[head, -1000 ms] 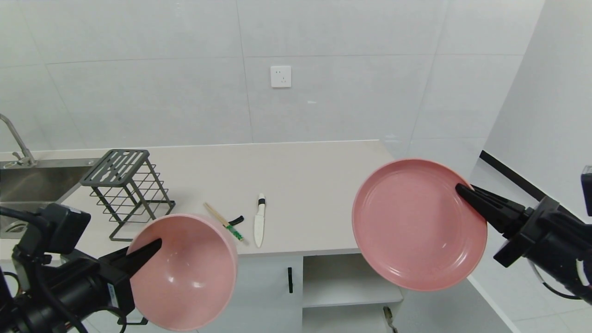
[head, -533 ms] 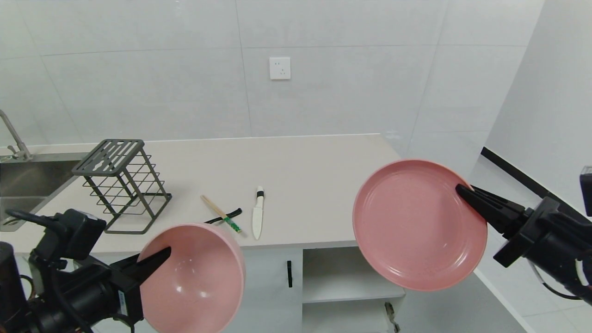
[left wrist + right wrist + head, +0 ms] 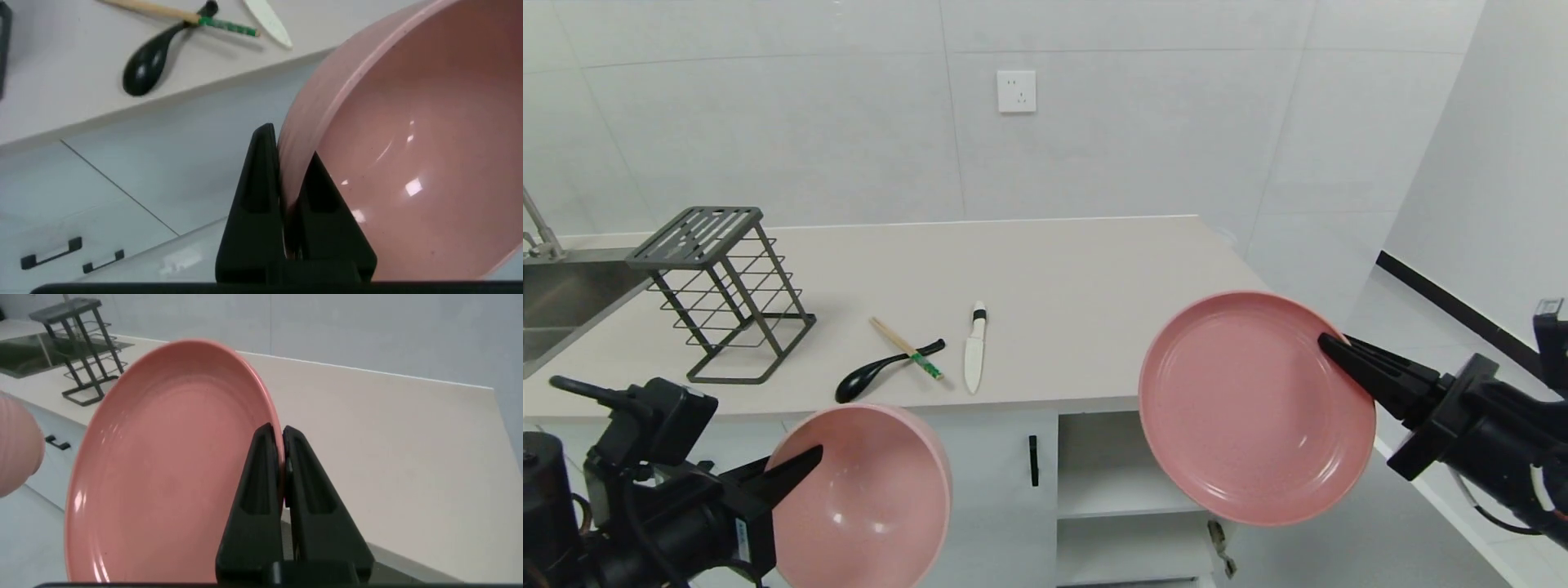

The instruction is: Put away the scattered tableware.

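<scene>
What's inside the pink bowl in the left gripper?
Nothing visible: the pink bowl has a bare interior, just light glints. The left gripper, shut on its rim, has one finger inside, covering a strip of the wall there.

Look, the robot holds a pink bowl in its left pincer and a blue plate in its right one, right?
Not blue: the plate is pink, as the head view shows. The rest holds: the left pincer grips the pink bowl, the right pincer the plate.
</scene>
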You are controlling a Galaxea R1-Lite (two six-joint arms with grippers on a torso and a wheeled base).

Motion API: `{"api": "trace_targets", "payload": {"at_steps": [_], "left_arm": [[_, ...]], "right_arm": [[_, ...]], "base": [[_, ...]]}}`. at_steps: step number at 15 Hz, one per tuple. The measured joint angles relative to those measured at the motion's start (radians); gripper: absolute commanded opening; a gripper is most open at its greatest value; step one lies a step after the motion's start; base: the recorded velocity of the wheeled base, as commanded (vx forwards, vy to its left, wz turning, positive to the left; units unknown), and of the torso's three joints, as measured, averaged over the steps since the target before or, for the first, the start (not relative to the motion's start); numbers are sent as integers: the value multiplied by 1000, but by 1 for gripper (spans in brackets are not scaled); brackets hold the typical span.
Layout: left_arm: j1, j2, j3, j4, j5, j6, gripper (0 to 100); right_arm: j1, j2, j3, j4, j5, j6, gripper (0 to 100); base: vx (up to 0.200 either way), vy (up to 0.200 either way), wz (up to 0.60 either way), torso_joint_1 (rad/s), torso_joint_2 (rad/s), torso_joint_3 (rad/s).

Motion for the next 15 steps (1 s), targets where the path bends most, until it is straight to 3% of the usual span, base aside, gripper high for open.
{"api": "trace_targets", "payload": {"at_steps": [15], "left_arm": [[3,41,4,0,0,1,0]], "right_arm": [[22,11,9,0,-1,0,0]], "base": [[0,0,0,-245,510,259]]}}
